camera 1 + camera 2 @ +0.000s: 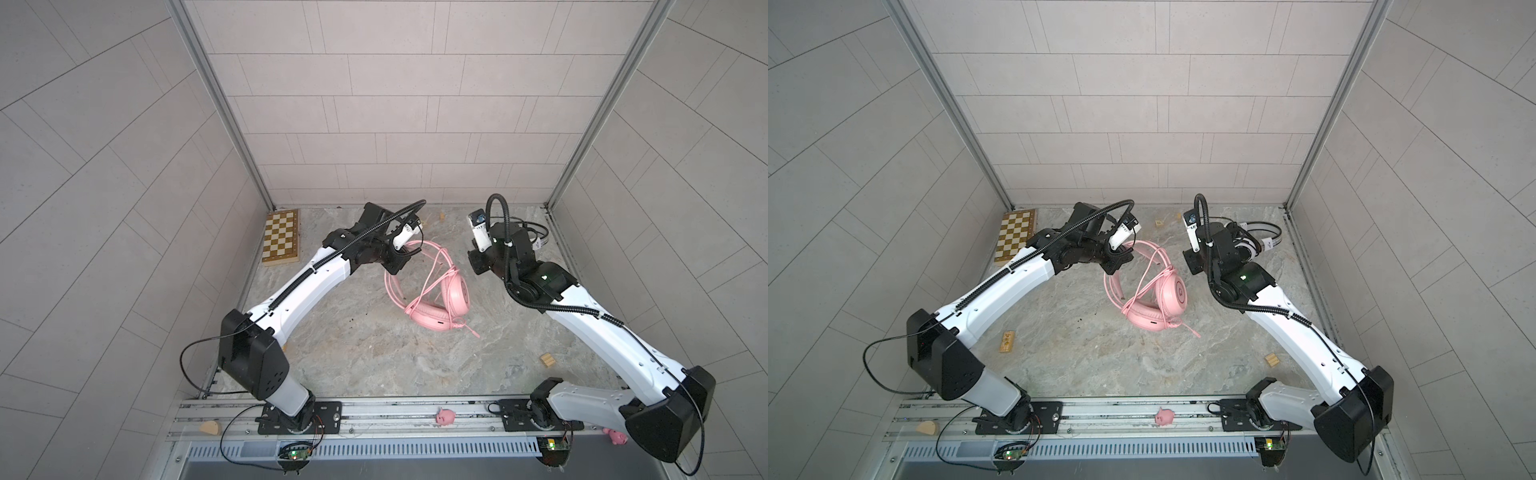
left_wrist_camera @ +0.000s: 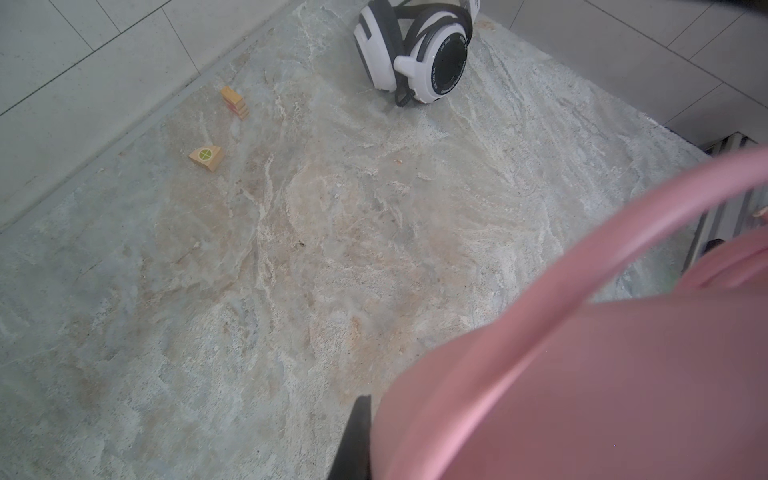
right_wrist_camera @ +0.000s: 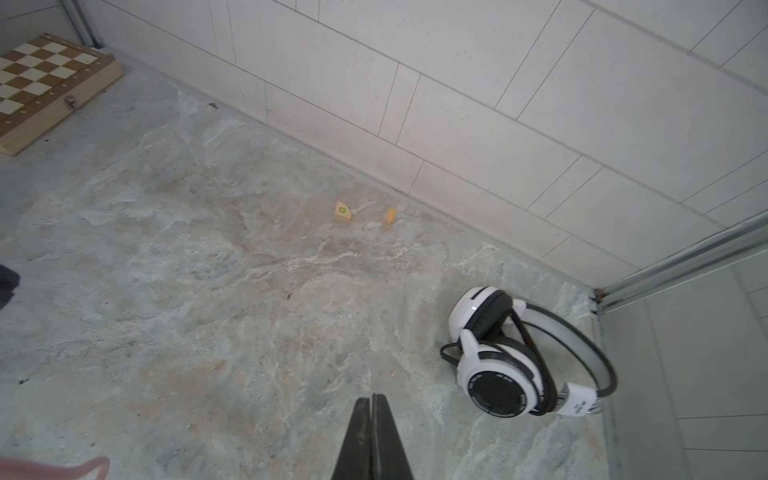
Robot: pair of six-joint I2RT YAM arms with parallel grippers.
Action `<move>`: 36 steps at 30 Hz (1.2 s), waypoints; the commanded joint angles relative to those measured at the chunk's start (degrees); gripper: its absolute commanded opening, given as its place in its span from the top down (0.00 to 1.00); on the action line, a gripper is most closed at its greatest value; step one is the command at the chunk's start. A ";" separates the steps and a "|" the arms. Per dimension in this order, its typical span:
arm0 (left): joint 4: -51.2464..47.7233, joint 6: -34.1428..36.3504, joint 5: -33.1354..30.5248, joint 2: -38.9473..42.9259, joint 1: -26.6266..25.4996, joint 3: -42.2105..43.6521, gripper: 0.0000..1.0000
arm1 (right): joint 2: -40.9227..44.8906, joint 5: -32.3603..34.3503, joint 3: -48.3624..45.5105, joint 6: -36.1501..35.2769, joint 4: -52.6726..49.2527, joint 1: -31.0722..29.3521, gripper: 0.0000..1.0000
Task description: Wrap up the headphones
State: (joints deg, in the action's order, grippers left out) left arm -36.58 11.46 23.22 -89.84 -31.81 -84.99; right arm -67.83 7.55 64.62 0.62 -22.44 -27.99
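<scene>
The counter (image 1: 374, 365) is grey marbled stone. A chessboard (image 1: 281, 237) lies in its far left corner. The pink headphones (image 1: 440, 307) hang in the air above mid-counter, with pink cable looped over them. Their band arches up to the left hand (image 1: 395, 266), which is clamped on it. The white headphones (image 3: 498, 361) lie in the far right corner, black cable looped about the cups. The right hand (image 3: 372, 401) hangs near them, fingers almost together, empty. A wedge (image 3: 343, 214) and a block (image 3: 389, 218) sit by the back wall.
</scene>
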 commanded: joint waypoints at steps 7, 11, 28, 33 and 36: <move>4.00 -5.35 10.34 2.80 3.20 -1.44 0.99 | -0.82 -18.84 -19.53 12.47 15.67 7.75 0.79; 4.63 -5.45 11.10 3.43 3.76 -1.14 0.99 | -4.26 -23.38 -24.15 14.00 22.86 9.09 0.61; 3.19 -5.75 12.55 1.78 4.83 -2.46 0.99 | -16.01 -43.66 -25.45 15.88 44.39 -0.39 0.01; 3.18 -5.84 12.27 1.45 4.92 -2.53 0.99 | -17.21 -43.80 -25.59 16.86 45.39 -1.63 0.01; 3.19 -5.93 12.16 1.59 4.93 -2.46 0.99 | -15.94 -40.42 -25.88 16.14 43.57 -1.33 0.02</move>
State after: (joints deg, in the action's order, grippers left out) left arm -35.03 7.51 32.47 -89.25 -27.33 -85.06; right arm -84.84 -34.74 38.28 17.80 21.21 -29.61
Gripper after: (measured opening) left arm 0.079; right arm 0.987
